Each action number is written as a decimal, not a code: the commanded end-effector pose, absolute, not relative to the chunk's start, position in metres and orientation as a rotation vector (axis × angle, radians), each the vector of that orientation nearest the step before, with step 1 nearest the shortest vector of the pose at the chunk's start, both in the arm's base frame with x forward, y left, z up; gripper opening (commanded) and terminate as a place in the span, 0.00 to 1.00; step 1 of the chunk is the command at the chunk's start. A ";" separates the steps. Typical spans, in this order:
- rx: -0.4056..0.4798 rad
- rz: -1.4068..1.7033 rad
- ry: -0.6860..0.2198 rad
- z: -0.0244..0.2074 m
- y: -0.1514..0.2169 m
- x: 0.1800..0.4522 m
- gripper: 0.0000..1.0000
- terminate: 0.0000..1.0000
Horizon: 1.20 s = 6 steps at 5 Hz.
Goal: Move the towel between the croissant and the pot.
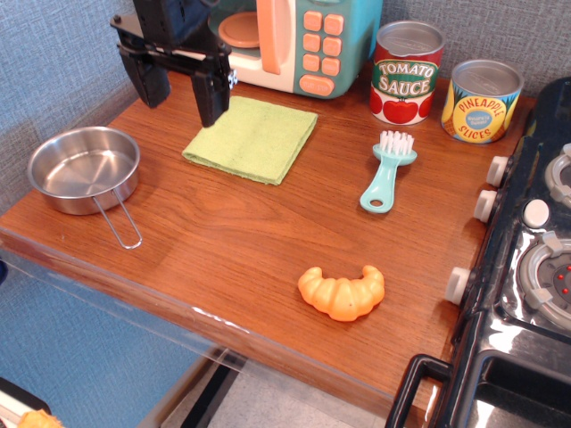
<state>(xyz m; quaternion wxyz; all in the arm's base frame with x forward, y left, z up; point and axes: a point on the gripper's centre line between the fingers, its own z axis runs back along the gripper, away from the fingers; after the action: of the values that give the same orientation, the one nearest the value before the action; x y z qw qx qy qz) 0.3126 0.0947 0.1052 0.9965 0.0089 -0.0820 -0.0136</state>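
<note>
The light-green towel (252,137) lies flat at the back middle of the wooden counter. The shiny steel pot (83,168) sits at the left, its wire handle pointing toward the front. The orange croissant (343,292) lies at the front right. My black gripper (181,96) hangs open and empty above the counter at the towel's back-left corner, its right finger (211,96) over the towel's edge, its left finger (148,85) off to the left.
A teal toy microwave (299,40) stands at the back behind the towel. Tomato sauce (406,71) and pineapple (481,100) cans stand back right. A teal brush (388,169) lies right of the towel. A black toy stove (526,267) borders the right edge.
</note>
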 end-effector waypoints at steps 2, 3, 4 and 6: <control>0.056 -0.036 -0.153 0.060 0.095 0.394 1.00 0.00; 0.056 -0.050 -0.126 0.040 0.091 0.406 1.00 0.00; 0.051 -0.060 -0.109 0.028 0.086 0.410 1.00 0.00; 0.040 -0.061 -0.067 0.008 0.084 0.401 1.00 0.00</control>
<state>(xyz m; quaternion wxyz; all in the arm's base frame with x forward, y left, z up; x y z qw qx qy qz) 0.3994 0.0860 0.0089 0.9990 0.0177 -0.0306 -0.0256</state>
